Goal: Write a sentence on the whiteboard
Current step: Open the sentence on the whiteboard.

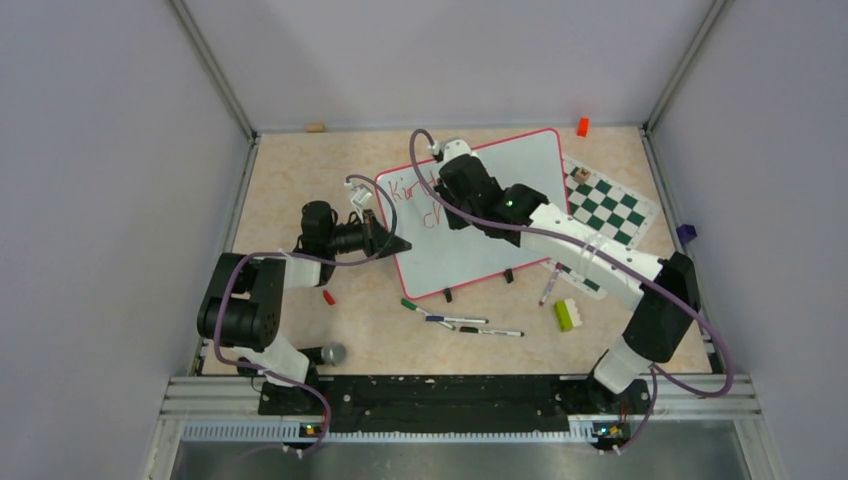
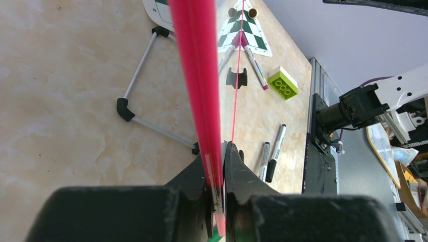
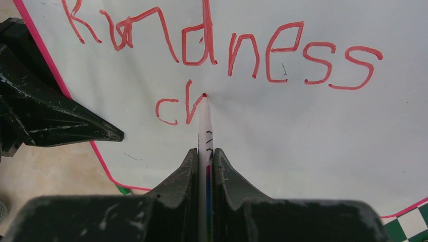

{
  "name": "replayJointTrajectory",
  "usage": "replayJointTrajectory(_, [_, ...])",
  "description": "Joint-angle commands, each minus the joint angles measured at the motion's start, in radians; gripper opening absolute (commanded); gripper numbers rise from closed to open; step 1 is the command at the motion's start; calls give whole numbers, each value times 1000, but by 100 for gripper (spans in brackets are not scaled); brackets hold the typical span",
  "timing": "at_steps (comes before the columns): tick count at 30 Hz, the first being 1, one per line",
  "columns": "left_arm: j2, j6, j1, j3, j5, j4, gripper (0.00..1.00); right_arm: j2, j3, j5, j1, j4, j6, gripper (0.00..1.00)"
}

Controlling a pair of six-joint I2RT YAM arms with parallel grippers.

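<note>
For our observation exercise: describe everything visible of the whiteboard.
The whiteboard is a glossy white rectangle with rounded corners, a thin red-pink frame and black clip feet on its near edge. It sits askew on the table. The left gripper clamps its left edge; a marker in the right gripper touches it by red lettering reading "Kindness" and "ch".

Table (image 1: pixel 290 170) open far-left; left gripper (image 1: pixel 402 243) clamps left edge of whiteboard (image 1: pixel 475 258), right gripper (image 3: pixel 205 154) with pen (image 3: pixel 204 121) hangs over its middle, loose markers (image 1: pixel 470 322) and green block (image 1: pixel 566 315) litter the near strip.
</note>
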Motion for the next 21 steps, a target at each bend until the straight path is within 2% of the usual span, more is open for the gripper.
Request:
replayJointTrajectory(1, [41, 125, -3, -33, -191, -86, 0, 10, 37, 10, -24, 29, -13, 0])
replayJointTrajectory(21, [42, 125, -2, -33, -188, -86, 0, -64, -83, -52, -30, -3, 18, 0])
